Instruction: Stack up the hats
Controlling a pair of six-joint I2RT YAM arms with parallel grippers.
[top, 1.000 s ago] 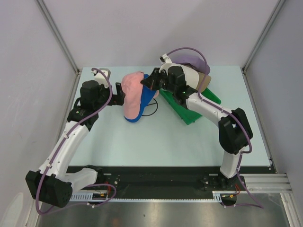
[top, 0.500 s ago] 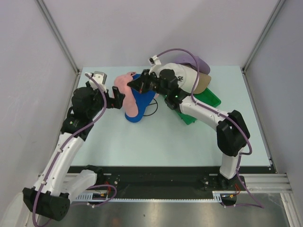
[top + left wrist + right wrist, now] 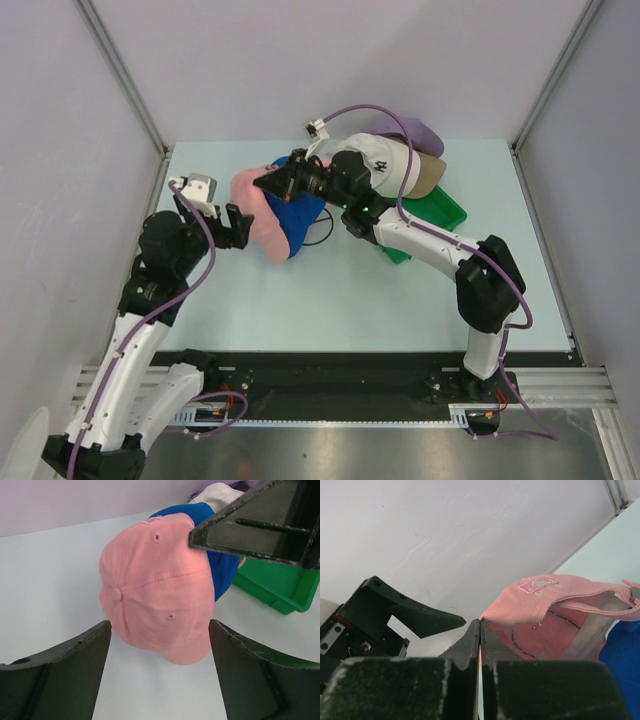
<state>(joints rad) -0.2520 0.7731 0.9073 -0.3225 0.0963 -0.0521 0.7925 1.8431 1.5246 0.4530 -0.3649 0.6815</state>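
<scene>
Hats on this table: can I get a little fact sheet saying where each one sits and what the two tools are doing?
pink cap: held up in front of the blue cap, left of centre
blue cap: on the table, partly hidden by pink
white cap: back right, bunched with two others
tan cap: its brim peeks out beside the white
lavender cap: behind the white
tray: green, just in front of that bunch
left tool: open, fingers either side of pink, not touching
right tool: shut, apparently pinching pink's rim

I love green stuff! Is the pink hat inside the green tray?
No, the pink hat is held up in front of the blue hat, off to the left of the green tray.
</scene>
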